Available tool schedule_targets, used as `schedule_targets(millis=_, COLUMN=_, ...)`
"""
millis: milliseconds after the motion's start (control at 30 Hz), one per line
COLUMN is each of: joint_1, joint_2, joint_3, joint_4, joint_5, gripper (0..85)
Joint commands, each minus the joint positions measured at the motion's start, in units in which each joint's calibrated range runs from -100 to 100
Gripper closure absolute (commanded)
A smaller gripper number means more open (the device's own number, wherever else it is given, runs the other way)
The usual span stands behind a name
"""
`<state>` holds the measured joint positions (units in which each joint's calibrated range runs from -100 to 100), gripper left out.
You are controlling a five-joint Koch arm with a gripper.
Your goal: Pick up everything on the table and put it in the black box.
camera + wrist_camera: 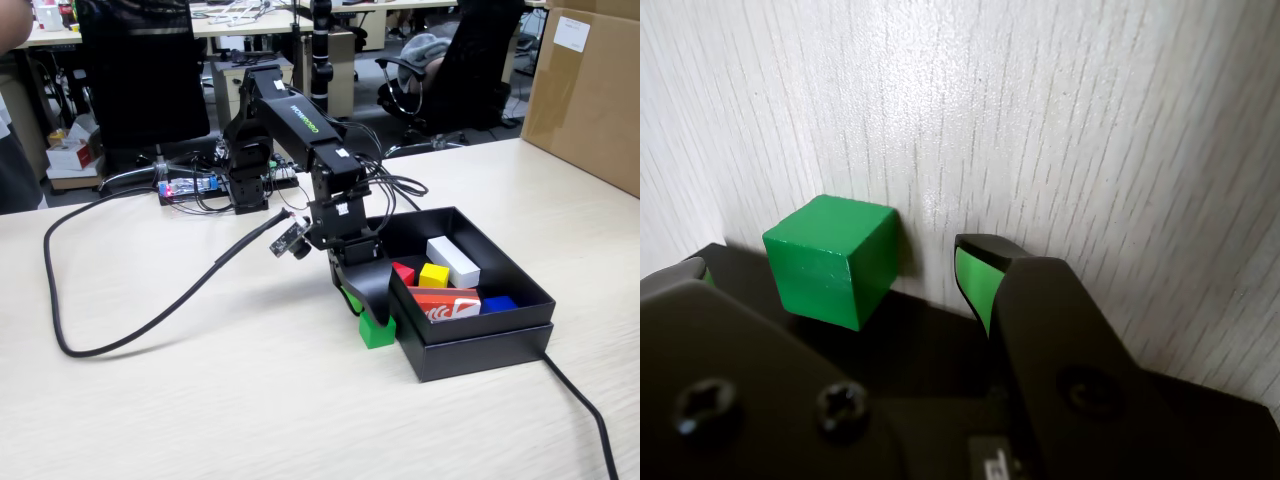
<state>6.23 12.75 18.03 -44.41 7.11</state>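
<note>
The green cube (pixel 830 260) rests on the pale wood table (pixel 1090 120), between the fingers of my gripper (pixel 835 262). The gripper is open, and there is a gap on each side of the cube. The right finger's green pad (pixel 975 285) stands clear of it. In the fixed view the gripper (pixel 362 308) is lowered over the green cube (pixel 377 331), just left of the black box (pixel 480 340). The red cube (pixel 403 272) and the yellow cube (pixel 434 275) lie inside the box.
The box also holds a long white block (pixel 453 260), an orange-red carton (pixel 445 304) and a blue piece (pixel 498 303). A thick black cable (pixel 120 330) loops across the table on the left. A big brown carton (pixel 590 90) stands at the far right.
</note>
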Motion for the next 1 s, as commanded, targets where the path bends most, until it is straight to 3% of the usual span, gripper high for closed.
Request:
schedule_targets(millis=0, joint_1=-0.1, joint_2=-0.5, joint_3=5.1, joint_4=2.0, joint_5=-0.1, gripper=38.0)
schedule_targets(millis=400, joint_1=-0.1, joint_2=2.7, joint_3=6.8, joint_4=2.0, joint_5=-0.3, gripper=38.6)
schedule_targets(millis=533, joint_1=-0.1, joint_2=2.8, joint_3=6.3, joint_4=1.2, joint_5=-0.2, gripper=43.8)
schedule_targets(millis=733, joint_1=-0.1, joint_2=2.6, joint_3=5.1, joint_4=0.8, joint_5=-0.3, gripper=69.6)
schedule_targets(millis=967, joint_1=-0.1, joint_2=-0.9, joint_3=4.6, joint_4=-1.3, joint_5=-0.1, gripper=84.5)
